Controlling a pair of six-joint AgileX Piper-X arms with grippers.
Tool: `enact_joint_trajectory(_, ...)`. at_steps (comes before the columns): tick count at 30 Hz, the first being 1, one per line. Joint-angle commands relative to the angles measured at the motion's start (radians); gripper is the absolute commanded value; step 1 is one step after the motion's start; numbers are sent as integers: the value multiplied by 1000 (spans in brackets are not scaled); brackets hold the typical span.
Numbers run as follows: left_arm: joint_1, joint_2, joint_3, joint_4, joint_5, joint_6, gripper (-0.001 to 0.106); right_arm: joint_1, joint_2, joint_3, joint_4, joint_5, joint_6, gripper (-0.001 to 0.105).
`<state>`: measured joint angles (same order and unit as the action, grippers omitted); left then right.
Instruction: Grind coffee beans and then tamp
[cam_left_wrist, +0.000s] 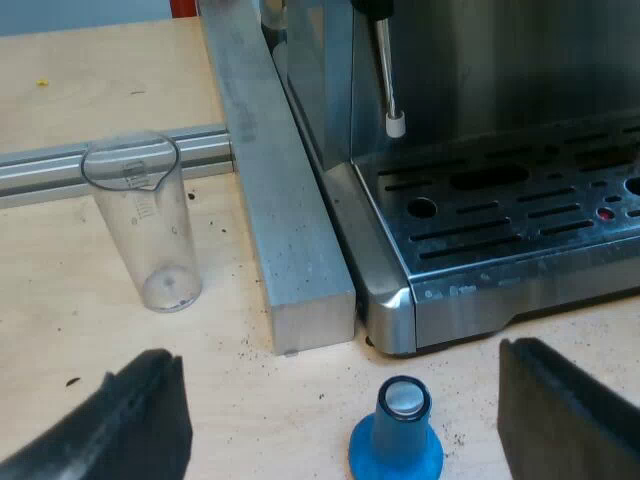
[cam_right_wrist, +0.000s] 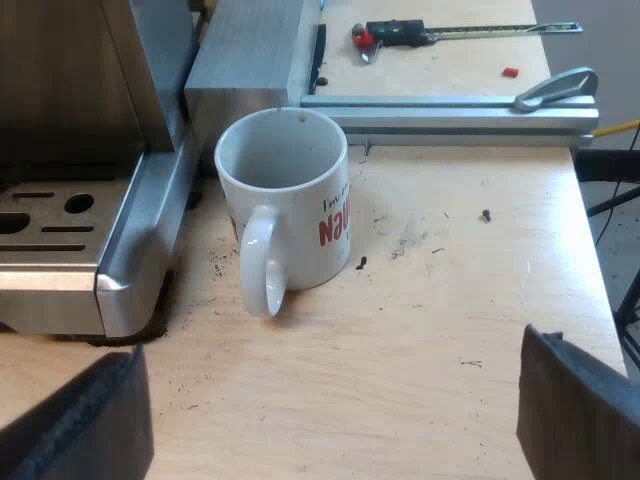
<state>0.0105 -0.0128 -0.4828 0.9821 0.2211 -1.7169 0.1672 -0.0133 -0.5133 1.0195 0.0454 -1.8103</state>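
Here, in the left wrist view, the left gripper hangs low over the wooden table with its two black fingers spread wide, holding nothing. One blue tamper stands upright on the table between them, touching neither finger, its pale round top facing up. It sits just in front of the corner of the one espresso machine. The machine's slotted drip tray lies under a single steam wand with a white tip. One metal bar runs along the machine's side, touching it or very nearly. One clear measuring glass stands upright on the far side of that bar from the machine, near it but apart. A single aluminium rail passes behind the glass. Dark specks are scattered on the wood around the tamper.

In the right wrist view, the right gripper also has its two fingers set wide apart and grips nothing. One white mug with red lettering stands upright beside the machine's tray corner, its handle turned toward the camera, well clear of both fingers. A metal block sits just behind the mug. Beyond it, a second rail carries one silver lever. Farther off lie one dark hand tool with a red part and one small red piece.
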Motion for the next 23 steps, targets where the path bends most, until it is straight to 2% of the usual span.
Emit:
enact_joint_trajectory(1, -1, -138, -3, -19, -6, -10, 66, -1, -36, -1, -15, -5, -8, 75)
enact_joint_trajectory(23, -4, -141, 1, -27, -8, 9, 66, -1, -36, -1, -15, -5, -8, 75)
